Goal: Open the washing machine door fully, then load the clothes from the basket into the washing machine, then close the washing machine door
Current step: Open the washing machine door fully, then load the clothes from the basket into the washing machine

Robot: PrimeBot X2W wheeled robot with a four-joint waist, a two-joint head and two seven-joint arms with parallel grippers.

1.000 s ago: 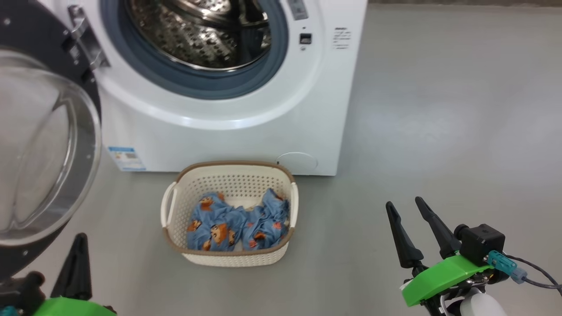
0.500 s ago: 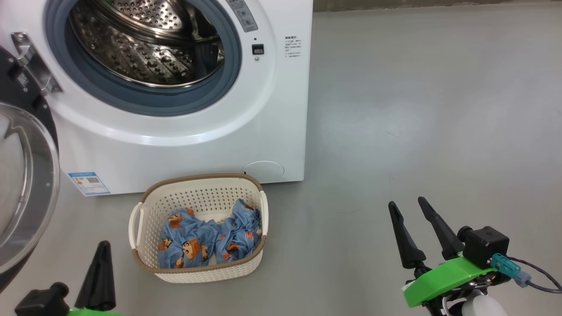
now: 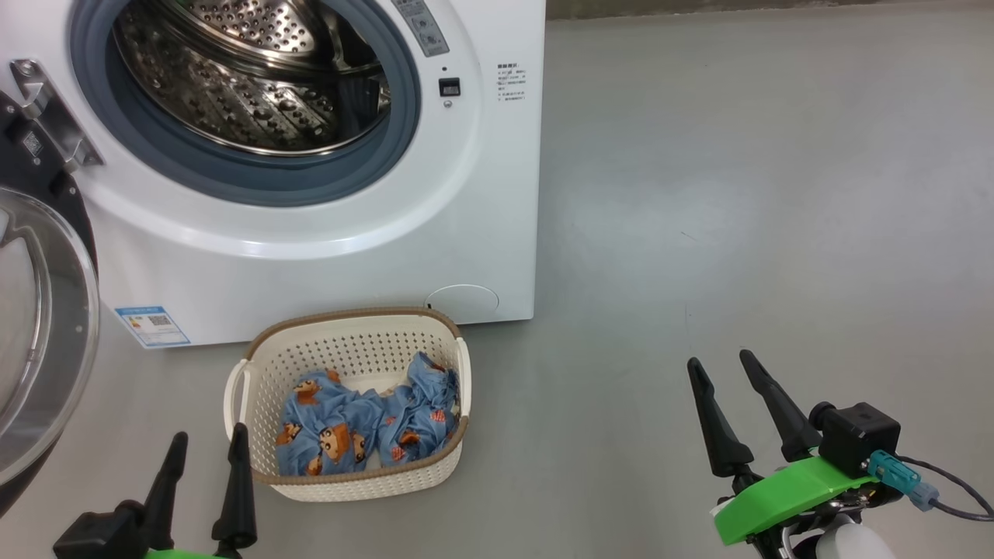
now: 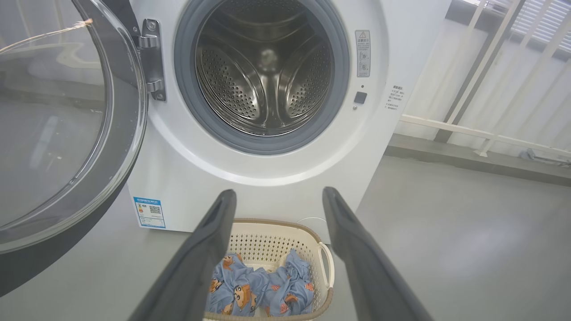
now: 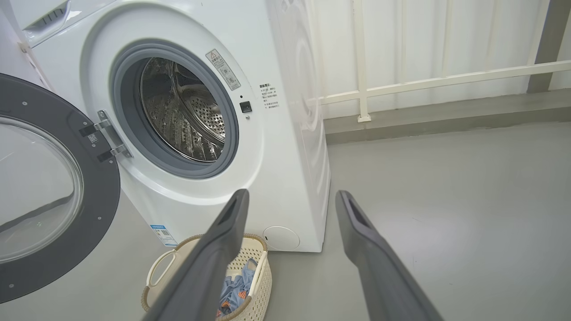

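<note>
Grey floor (image 3: 738,194), pale railing (image 5: 446,80) behind. At upper left the washing machine (image 3: 311,264) has its drum (image 3: 256,78) mouth facing the robot. The washing machine door (image 3: 46,326) hangs swung wide to the left, glass bulge toward the robot. Just in front sits the basket (image 3: 349,485), long axis approx parallel to the machine front, handles (image 3: 231,392) at the L/R ends. The clothes (image 3: 357,435) are bunched inside. The left gripper (image 3: 210,432) is beside the basket's near-left corner, fingers spread, empty. The right gripper (image 3: 718,359) is well to the right, also spread, empty. Vs 0.5 s ago: the left had its fingers shut together, now both show, apart. The right is unchanged. Cam shifted slightly.
</note>
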